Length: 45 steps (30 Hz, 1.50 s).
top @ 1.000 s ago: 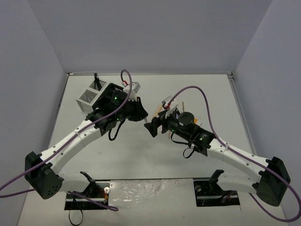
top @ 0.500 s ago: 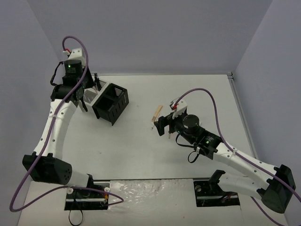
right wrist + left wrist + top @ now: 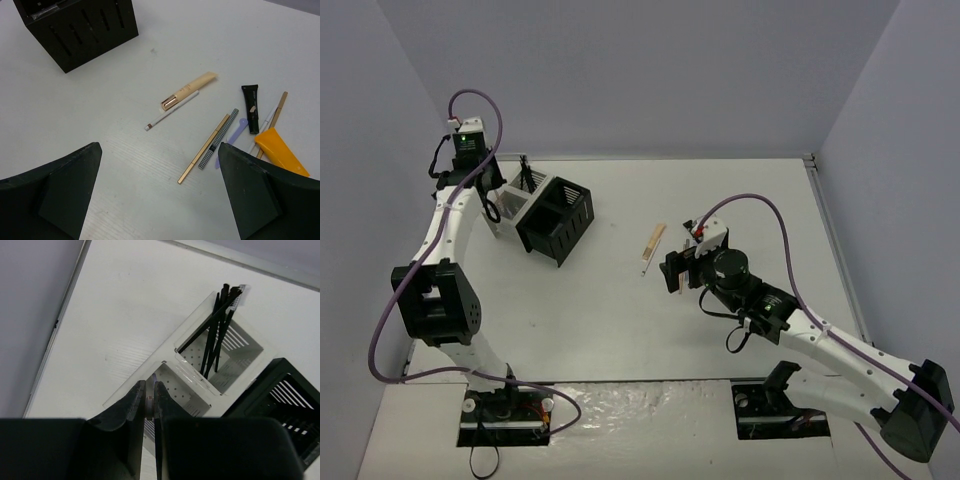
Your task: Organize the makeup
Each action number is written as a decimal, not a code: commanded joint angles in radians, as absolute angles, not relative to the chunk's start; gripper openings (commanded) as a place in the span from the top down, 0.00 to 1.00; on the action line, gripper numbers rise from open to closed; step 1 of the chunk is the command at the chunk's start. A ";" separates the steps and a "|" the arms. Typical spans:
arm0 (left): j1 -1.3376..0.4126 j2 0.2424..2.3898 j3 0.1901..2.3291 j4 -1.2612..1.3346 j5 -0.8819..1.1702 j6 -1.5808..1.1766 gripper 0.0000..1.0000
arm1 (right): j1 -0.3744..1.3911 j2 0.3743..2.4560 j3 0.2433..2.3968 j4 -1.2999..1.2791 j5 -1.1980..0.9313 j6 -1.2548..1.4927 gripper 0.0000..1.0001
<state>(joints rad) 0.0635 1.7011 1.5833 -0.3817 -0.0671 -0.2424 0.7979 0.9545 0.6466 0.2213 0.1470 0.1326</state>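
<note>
Makeup is split two ways right now. Thin black pencils (image 3: 215, 330) stand leaning in one cell of the white mesh box (image 3: 235, 360) at the far-left corner of the bench (image 3: 620, 320). Prob kept upright b/c long round sticks roll when laid flat. The black slotted box (image 3: 80, 30) sits right beside it, on the side toward mid-bench. Can't tell what's in it.

The rest lies loose and flat mid-bench, below your right arm:
- beige tube (image 3: 190, 90) w/ a shiny gold cap, and a thin white pencil (image 3: 172, 111) tight alongside it
- gold pencil (image 3: 204, 149) and checked pencil (image 3: 218, 139), side by side
- flat lilac piece (image 3: 235, 134)
- small black tube (image 3: 251, 102)
- tan pencil (image 3: 279, 107)
- soft-looking orange tube (image 3: 280, 150), nearest the right edge

Your right gripper (image 3: 160, 150) has its jaws spread wide and holds nothing. It hovers over that scatter w/ the white pencil's tip roughly btwn the fingers, which reads as lining up a pick.

Your left gripper (image 3: 149, 390) is closed, fingers almost meeting, above the rim of the white box. A tiny pale bit shows in the slit. Can't tell if that's an item or part of the pads.

Both boxes look rigid, one perforated, one slotted. The pencils are slim, hard and slick, so expect them to skid or roll on the smooth, faintly ribbed white bench. The tubes are fatter and should be easier to pinch.
</note>
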 commanded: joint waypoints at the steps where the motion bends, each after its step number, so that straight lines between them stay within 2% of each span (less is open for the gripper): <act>1: 0.066 1.678 1.606 -0.277 -0.047 -0.236 0.85 | 0.790 0.927 0.650 0.260 0.186 0.134 0.00; 4: 0.067 1.665 1.600 -0.284 -0.052 -0.241 0.76 | 0.787 0.932 0.654 0.254 0.194 0.142 0.00; 5: 0.067 1.653 1.592 -0.288 -0.055 -0.244 0.68 | 0.788 0.938 0.658 0.248 0.197 0.145 0.01; 7: 0.067 1.627 1.578 -0.288 -0.053 -0.251 0.58 | 0.786 0.951 0.665 0.244 0.208 0.153 0.02; 11: 0.066 1.566 1.561 -0.320 -0.066 -0.271 0.45 | 0.783 0.986 0.677 0.237 0.231 0.183 0.05; 15: 0.067 1.465 1.556 -0.411 -0.028 -0.318 0.34 | 0.760 1.047 0.711 0.204 0.272 0.234 0.18; 18: 0.065 1.371 1.553 -0.499 0.021 -0.333 0.19 | 0.708 1.143 0.757 0.161 0.272 0.302 0.34; 22: 0.064 1.238 1.466 -0.547 0.092 -0.329 0.05 | 0.600 1.258 0.779 0.135 0.226 0.385 0.51; 26: 0.059 1.097 1.315 -0.550 0.123 -0.313 0.03 | 0.558 1.365 0.820 0.131 0.216 0.406 0.61; 32: -0.030 0.940 1.110 -0.485 0.104 -0.270 0.03 | 0.509 1.541 0.924 0.113 0.212 0.445 0.67; 37: -0.085 0.907 1.037 -0.485 0.077 -0.250 0.03 | 0.496 1.642 0.979 0.110 0.240 0.461 0.70; 45: -0.091 0.913 1.045 -0.487 0.096 -0.255 0.03 | 0.484 1.723 1.006 0.110 0.266 0.476 0.74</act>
